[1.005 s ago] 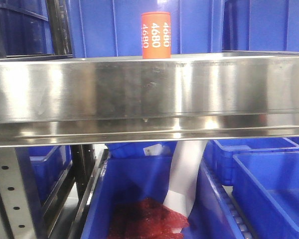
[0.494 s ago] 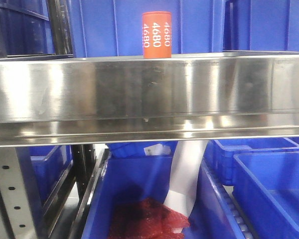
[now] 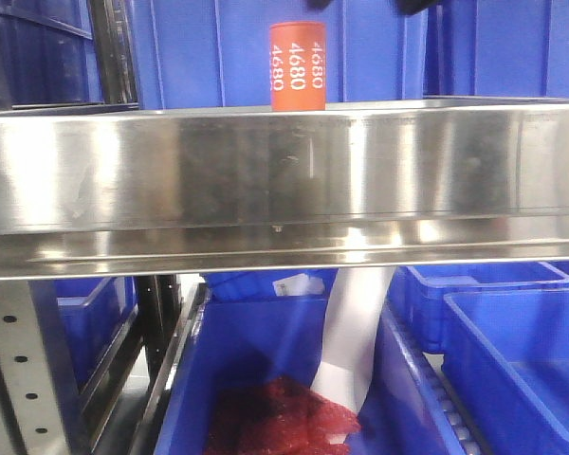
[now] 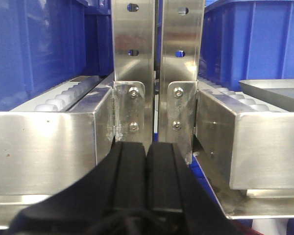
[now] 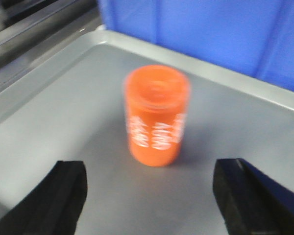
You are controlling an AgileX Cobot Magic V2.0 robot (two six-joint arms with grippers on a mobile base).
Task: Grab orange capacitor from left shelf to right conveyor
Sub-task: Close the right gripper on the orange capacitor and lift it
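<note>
The orange capacitor [image 3: 297, 66] stands upright on the left shelf [image 3: 266, 180], behind its tall shiny front lip. In the right wrist view the capacitor [image 5: 157, 115] stands on the grey shelf floor [image 5: 54, 117], slightly blurred. My right gripper [image 5: 149, 171] is open and empty. Its two black fingers are wide apart, just short of the capacitor and not touching it. My left gripper [image 4: 147, 147] is shut on nothing, close in front of two perforated steel uprights [image 4: 133, 54]. The right conveyor is out of view.
Blue bins [image 3: 218, 47] stand behind the capacitor. Lower blue bins [image 3: 512, 351] hold red material [image 3: 280, 417] and a white sheet [image 3: 351, 341]. A dark part [image 3: 412, 6] shows at the front view's top edge. Roller rails [image 4: 63, 95] and a silver tray [image 4: 277, 88] flank the uprights.
A dark part has come into the top edge of the front view, right of the capacitor. The capacitor has not moved on the shelf.
</note>
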